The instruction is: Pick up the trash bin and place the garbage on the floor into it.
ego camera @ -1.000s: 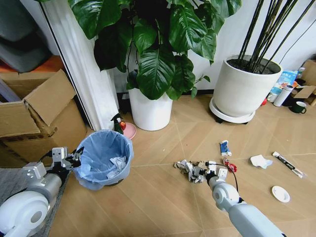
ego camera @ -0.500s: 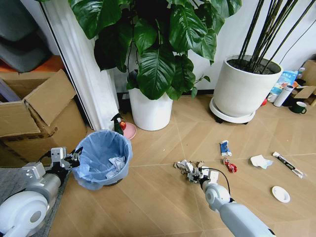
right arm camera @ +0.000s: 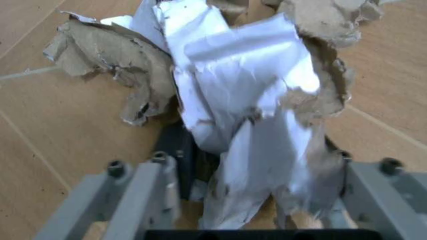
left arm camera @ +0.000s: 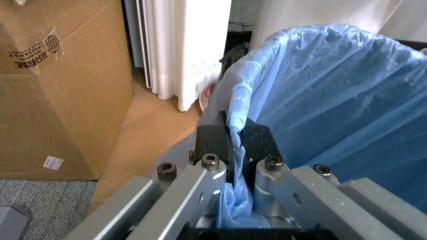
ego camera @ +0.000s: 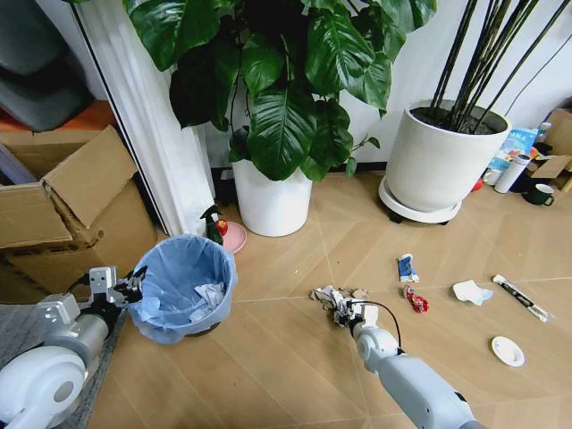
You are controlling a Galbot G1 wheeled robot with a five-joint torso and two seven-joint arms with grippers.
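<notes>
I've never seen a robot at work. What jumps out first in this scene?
Probably the bin with its light-blue bag, low on the left: the left gripper is clamped on its rim. Near the middle of the floor, the right gripper sits at a crumpled paper wad, paper between its fingers. Big leafy plants in white pots stand behind.

Both arms are rounded white-grey shells. The left gripper (left arm camera: 235, 150) has black finger pads on grey metal bars with hex screws; a thin black cable seemingly loops behind the right gripper (ego camera: 345, 313).
</notes>
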